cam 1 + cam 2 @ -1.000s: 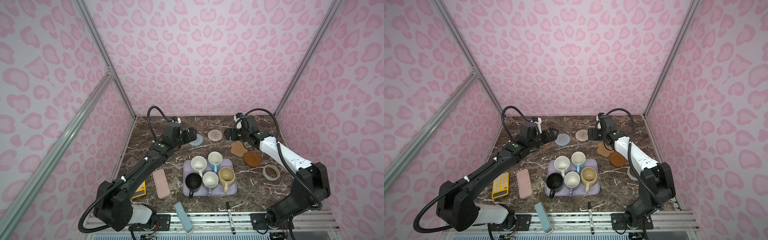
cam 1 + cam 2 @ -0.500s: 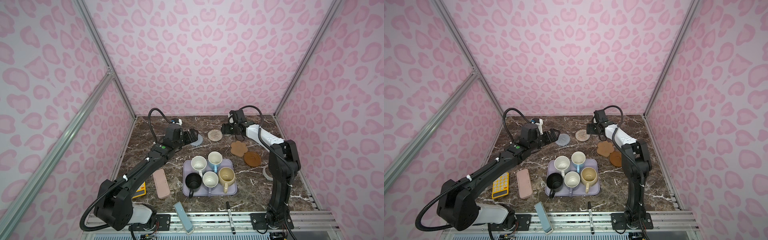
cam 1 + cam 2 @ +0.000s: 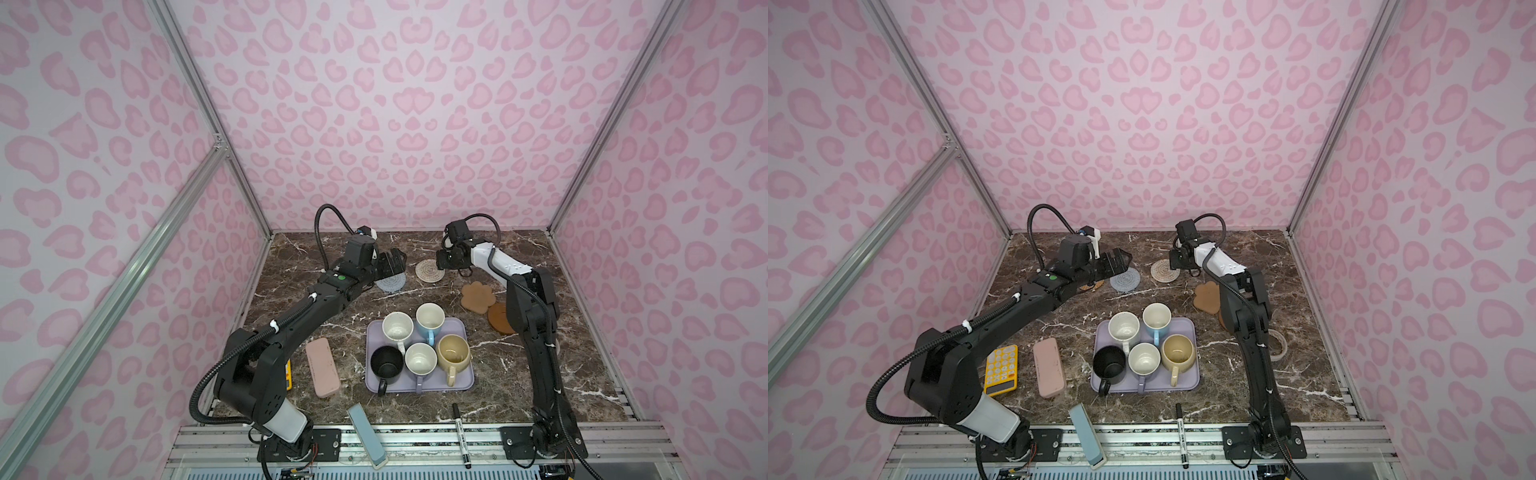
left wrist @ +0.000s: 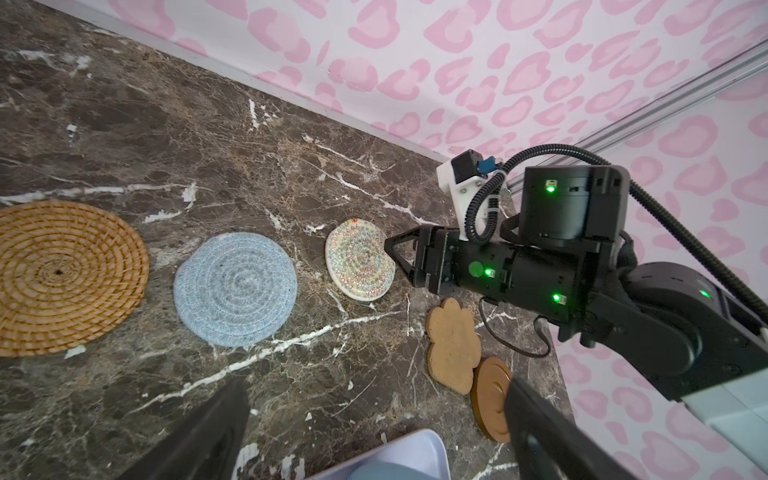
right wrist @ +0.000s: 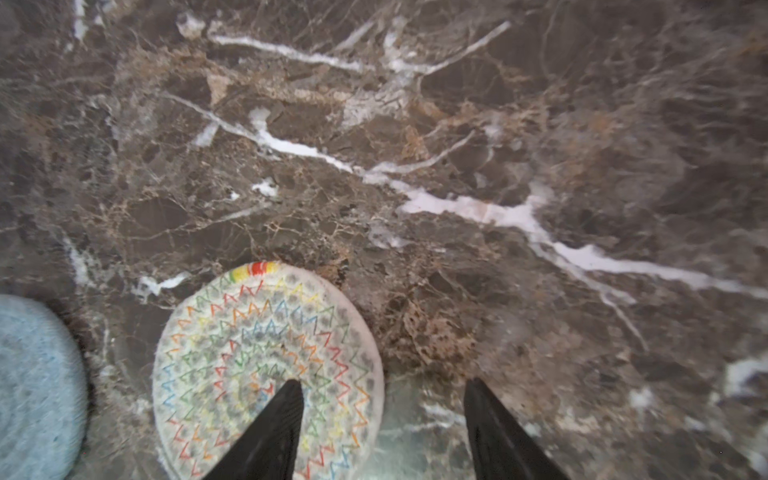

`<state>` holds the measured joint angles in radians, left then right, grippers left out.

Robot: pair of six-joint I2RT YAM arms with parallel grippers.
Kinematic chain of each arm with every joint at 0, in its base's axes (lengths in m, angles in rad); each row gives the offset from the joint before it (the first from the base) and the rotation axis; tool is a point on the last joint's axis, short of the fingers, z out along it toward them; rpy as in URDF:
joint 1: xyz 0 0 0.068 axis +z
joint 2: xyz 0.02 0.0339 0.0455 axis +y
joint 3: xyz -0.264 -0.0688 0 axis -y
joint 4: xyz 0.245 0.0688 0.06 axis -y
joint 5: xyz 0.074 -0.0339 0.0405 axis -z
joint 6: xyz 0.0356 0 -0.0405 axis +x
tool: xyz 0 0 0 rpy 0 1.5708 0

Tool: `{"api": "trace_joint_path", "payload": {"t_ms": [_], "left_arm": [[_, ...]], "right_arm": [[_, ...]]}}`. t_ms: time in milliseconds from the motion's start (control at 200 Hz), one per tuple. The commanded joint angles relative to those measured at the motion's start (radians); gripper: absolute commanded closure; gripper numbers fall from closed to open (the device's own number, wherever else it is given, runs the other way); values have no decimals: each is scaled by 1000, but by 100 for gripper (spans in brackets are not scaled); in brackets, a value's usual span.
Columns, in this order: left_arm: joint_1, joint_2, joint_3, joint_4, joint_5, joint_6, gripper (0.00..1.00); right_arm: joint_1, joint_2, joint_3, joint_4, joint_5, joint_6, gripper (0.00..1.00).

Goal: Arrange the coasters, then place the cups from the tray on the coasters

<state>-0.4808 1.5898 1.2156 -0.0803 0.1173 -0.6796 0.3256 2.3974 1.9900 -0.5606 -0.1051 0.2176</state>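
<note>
Your right gripper (image 5: 382, 381) is standing half open and empty, straddling the rim of the cream woven coaster (image 5: 266, 353), which is lying flat on the marble table (image 5: 415, 166) beside the grey-blue coaster (image 5: 33, 386). Judged light and limp: pinch its rim. Your left gripper (image 3: 392, 264) is hanging wide open, empty.

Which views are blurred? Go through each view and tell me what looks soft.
Right wrist view: motion-blurred, the cream woven coaster and marble veins soft. Left wrist view: crisp on the rattan coaster, only the near fingers defocused. Both top views: sharp, evenly lit.
</note>
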Motion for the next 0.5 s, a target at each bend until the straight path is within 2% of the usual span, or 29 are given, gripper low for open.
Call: {"api": "trace_joint_path", "payload": {"t_ms": [0, 235, 345, 495], "left_arm": [[-2, 16, 21, 23, 20, 11, 3], [-2, 28, 31, 22, 22, 11, 3], [-1, 30, 27, 29, 28, 6, 3], [-1, 32, 28, 24, 25, 9, 3]], "right_arm": [[8, 43, 49, -56, -1, -30, 38], [37, 82, 88, -111, 44, -61, 46], [53, 77, 67, -127, 80, -72, 51], [70, 47, 8, -112, 95, -77, 53]]}}
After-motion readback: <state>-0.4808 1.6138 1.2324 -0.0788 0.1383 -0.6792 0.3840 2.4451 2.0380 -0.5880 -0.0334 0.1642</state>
